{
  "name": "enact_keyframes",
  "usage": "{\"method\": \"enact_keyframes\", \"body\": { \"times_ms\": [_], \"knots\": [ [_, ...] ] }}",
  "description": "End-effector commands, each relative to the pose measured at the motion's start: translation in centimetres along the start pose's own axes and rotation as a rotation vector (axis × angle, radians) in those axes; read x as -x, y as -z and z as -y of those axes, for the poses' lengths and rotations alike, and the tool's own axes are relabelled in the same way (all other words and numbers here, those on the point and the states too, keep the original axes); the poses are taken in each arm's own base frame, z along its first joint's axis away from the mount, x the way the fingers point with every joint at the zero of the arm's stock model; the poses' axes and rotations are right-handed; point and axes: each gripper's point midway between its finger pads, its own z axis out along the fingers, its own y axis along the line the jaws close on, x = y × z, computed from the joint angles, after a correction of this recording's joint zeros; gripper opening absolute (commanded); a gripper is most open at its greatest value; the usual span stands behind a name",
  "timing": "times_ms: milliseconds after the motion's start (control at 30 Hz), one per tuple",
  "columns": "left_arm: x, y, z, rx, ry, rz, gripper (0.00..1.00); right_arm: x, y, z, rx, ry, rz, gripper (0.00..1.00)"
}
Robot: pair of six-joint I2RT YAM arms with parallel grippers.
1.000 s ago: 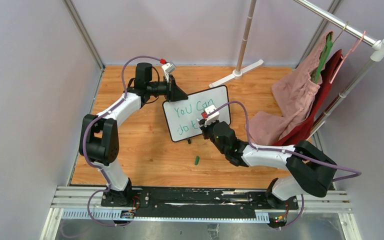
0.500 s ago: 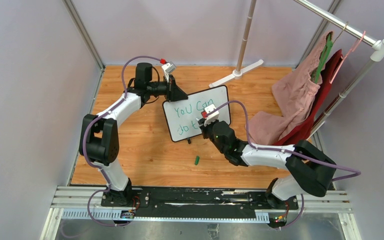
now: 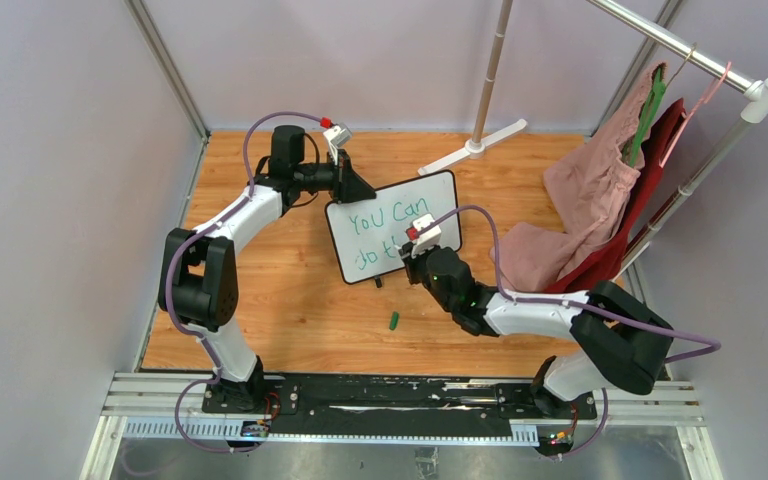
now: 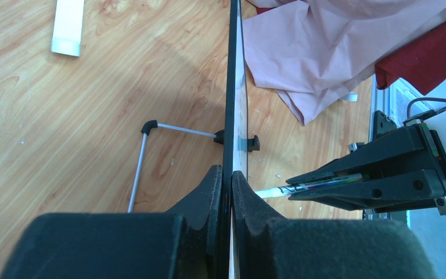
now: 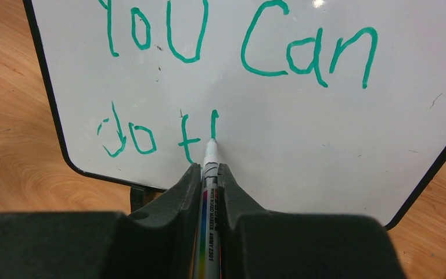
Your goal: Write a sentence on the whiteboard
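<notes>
Writing is advancing: the right fingers (image 5: 183,192), clamping the marker (image 5: 210,168), are drifting slightly nearer than a second ago, tip seemingly touching the whiteboard (image 5: 337,145) just ahead, while the left fingers (image 4: 209,192) are pinching its edge between them, leaving the sentence (image 3: 390,217) unfinished.

The top camera is looking down from above and behind the arms, taking in the whole table (image 3: 290,300) from afar. The left wrist camera is peering close along the edge of the whiteboard (image 4: 232,87) and also catching the marker (image 4: 319,183). The right wrist camera is staring very near at the whiteboard's face, with the same marker running up the middle.
</notes>
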Motion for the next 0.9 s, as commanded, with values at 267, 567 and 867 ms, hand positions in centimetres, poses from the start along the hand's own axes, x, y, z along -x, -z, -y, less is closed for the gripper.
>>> {"method": "enact_keyframes", "body": {
  "times_ms": [267,567,867],
  "knots": [
    [-2.9,-1.5,0.3,0.004,0.065,-0.070,0.00,-4.0,1.3,0.6,-0.021,0.007,-0.108,0.00],
    [-3.0,-1.5,0.4,0.001,0.066,-0.071,0.00,-2.3,0.9,0.5,-0.027,0.008,-0.070,0.00],
    [-3.0,-1.6,0.6,0.000,0.064,-0.075,0.00,-0.1,0.0,0.5,-0.039,0.023,-0.026,0.00]
  ]
}}
